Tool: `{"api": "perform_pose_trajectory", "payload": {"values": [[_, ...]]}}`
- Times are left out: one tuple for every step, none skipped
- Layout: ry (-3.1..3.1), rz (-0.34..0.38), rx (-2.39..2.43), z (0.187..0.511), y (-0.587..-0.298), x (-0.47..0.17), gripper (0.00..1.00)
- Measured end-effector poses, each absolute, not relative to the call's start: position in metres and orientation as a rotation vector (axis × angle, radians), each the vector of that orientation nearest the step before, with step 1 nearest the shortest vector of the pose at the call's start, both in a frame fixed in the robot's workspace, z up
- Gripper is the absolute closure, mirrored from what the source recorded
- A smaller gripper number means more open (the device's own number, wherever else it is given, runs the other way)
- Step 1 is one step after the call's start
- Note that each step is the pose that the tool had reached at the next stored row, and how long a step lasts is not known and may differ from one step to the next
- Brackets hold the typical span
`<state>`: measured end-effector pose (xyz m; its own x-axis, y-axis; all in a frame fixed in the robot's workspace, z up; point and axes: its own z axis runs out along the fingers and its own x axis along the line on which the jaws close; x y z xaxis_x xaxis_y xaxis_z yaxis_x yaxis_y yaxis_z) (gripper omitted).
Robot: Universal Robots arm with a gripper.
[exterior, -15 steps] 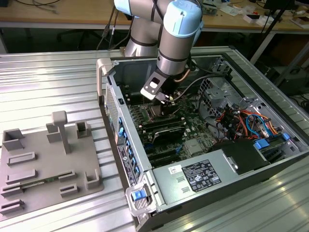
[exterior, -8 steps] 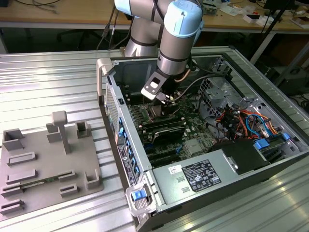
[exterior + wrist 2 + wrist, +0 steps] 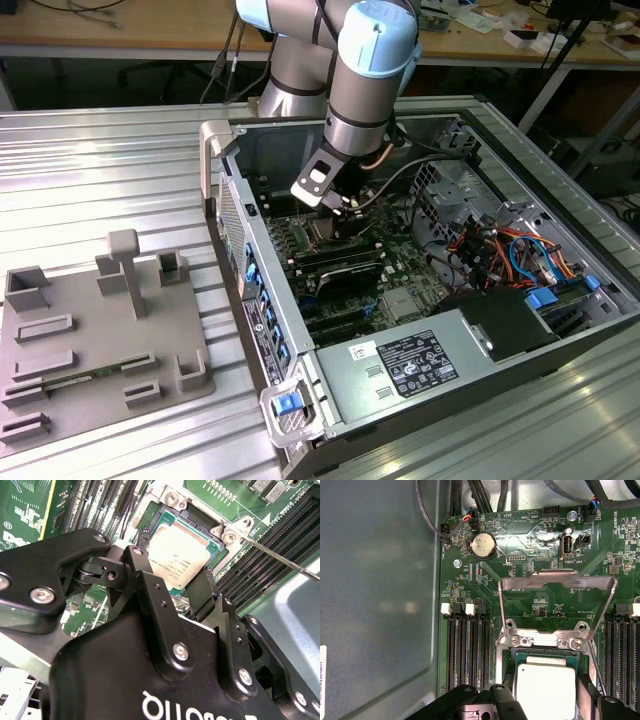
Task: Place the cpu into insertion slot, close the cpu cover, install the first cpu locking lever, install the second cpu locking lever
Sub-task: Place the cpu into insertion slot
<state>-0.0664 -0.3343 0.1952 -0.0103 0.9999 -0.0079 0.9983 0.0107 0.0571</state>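
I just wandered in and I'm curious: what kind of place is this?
Probably a robotics lab or workshop: a robot arm reaches into an opened computer case on a ribbed metal bench, with cluttered desks behind.

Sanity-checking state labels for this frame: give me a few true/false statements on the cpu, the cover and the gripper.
1. The cpu cover is shut over the insertion slot. False: it stands raised on its hinge.
2. The cpu is at the insertion slot. True.
3. The gripper is down inside the open computer case. True.
4. The coin cell is missing from the motherboard. False: a round silver cell sits in its holder.
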Motion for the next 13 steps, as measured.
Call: {"api": "perform_pose_trajectory", "payload": {"values": [[2.2, 0.054, 2.177, 0.1952, -0.3343, -0.0664, 0.45], [2.201, 0.054, 2.176, 0.1952, -0.3343, -0.0664, 0.45], [2.204, 0.054, 2.173, 0.1952, -0.3343, -0.0664, 0.45], [2.206, 0.054, 2.172, 0.1952, -0.3343, -0.0664, 0.45], [2.207, 0.055, 2.17, 0.1952, -0.3343, -0.0664, 0.45], [2.207, 0.055, 2.17, 0.1952, -0.3343, -0.0664, 0.45], [2.207, 0.054, 2.17, 0.1953, -0.3343, -0.0664, 0.45], [2.207, 0.054, 2.17, 0.1953, -0.3343, -0.0664, 0.45], [2.208, 0.054, 2.17, 0.1953, -0.3343, -0.0661, 0.45], [2.208, 0.054, 2.17, 0.1953, -0.3343, -0.0656, 0.45], [2.207, 0.054, 2.17, 0.1954, -0.3343, -0.0651, 0.45], [2.207, 0.054, 2.17, 0.1953, -0.3343, -0.0639, 0.45], [2.207, 0.054, 2.17, 0.1953, -0.3343, -0.0631, 0.45]]}}
